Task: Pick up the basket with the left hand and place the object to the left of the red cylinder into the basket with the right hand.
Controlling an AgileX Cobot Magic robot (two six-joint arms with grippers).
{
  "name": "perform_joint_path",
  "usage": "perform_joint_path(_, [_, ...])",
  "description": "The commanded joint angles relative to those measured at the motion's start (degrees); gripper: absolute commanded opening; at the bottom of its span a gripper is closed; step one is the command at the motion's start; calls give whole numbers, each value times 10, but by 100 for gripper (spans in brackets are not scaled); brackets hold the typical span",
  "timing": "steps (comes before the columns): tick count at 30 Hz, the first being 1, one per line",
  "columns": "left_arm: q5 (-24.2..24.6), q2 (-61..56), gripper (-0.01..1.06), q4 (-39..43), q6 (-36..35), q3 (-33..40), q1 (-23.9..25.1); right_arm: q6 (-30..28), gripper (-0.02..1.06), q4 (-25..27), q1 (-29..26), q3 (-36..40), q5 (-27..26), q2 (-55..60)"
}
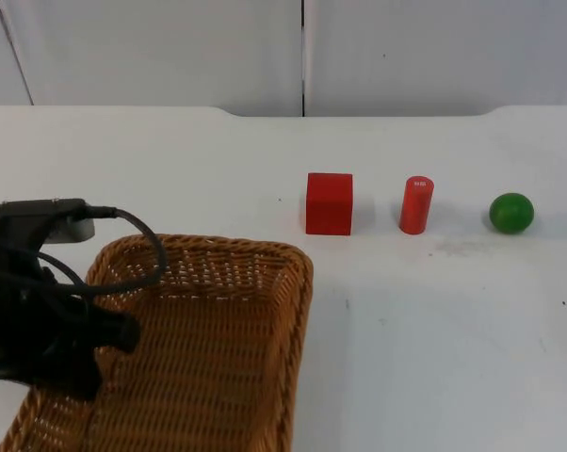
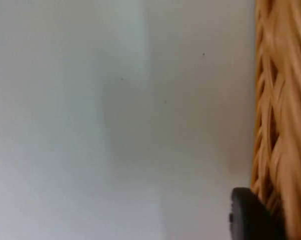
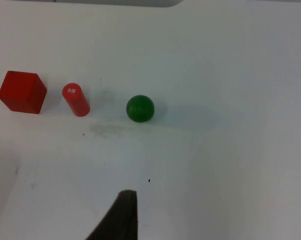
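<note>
White table (image 1: 434, 320) under you: the left gripper (image 1: 72, 363) sits at the wicker basket (image 1: 218, 348) rim, grip state unclear, so you're at the pickup. Next, lift it, then send the waiting right gripper (image 3: 121, 220), fingers unreadable, to the red cube (image 1: 329, 203) left of the red cylinder (image 1: 416, 204).

1. Red cube (image 1: 329, 203), red cylinder (image 1: 416, 204) and green ball (image 1: 511, 213) stand in a row, each apart from the next; open gaps between them.
2. Bare white table (image 1: 453, 330) in front of the row: open approach from the right side.
3. Wicker basket (image 1: 227, 348) with the left arm (image 1: 39, 320) over its left rim blocks the front left.
4. Grey partition wall (image 1: 302, 56) closes the far side.
</note>
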Motion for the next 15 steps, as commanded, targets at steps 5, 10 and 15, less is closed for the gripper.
perform_joint_path(5, [-2, 1, 0, -32, -3, 0, -4, -5, 105, -2, -3, -3, -1, -3])
perform_joint_path(10, [-1, -4, 0, -44, -3, 0, -4, -5, 105, -2, -3, -3, -2, -3])
perform_joint_path(15, [21, -41, 0, -42, -3, 0, -1, -5, 105, -2, -3, -3, -4, -3])
